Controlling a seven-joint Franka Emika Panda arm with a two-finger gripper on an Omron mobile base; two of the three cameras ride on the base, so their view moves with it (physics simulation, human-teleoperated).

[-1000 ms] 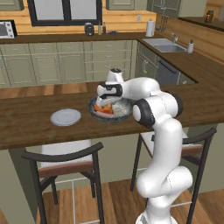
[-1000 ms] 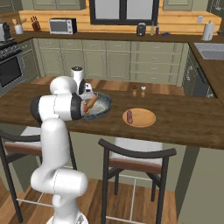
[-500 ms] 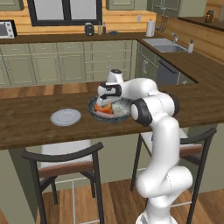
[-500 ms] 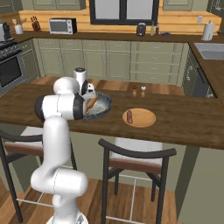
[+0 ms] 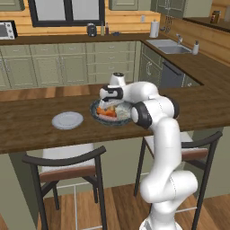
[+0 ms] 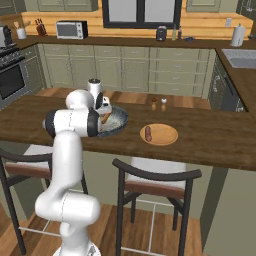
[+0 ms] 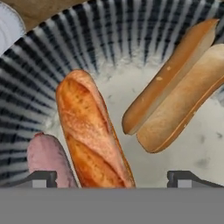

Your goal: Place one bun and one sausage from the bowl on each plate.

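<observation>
The speckled bowl [image 5: 95, 110] [image 6: 120, 120] sits on the wooden counter and my gripper [image 5: 108, 103] [image 6: 105, 114] hangs just over it. In the hand view the gripper [image 7: 113, 178] is open, its fingertips [image 7: 41, 178] standing wide on either side of a golden-brown bun [image 7: 92, 131] lying in the bowl [image 7: 109, 39]. A pink sausage [image 7: 46, 159] lies beside that bun and a split paler bun [image 7: 179, 92] rests further along. The pale grey plate [image 5: 67, 120] [image 7: 8, 24] is bare. The tan plate [image 6: 162, 135] holds one sausage [image 6: 148, 133].
Two small shakers [image 6: 158, 103] stand on the counter behind the tan plate. Bar stools [image 5: 67, 164] [image 6: 155, 180] are tucked under the counter's near edge. A sink [image 5: 173, 46] lies on the far counter.
The hand has edged slightly down over the bowl. The food and both plates have not moved.
</observation>
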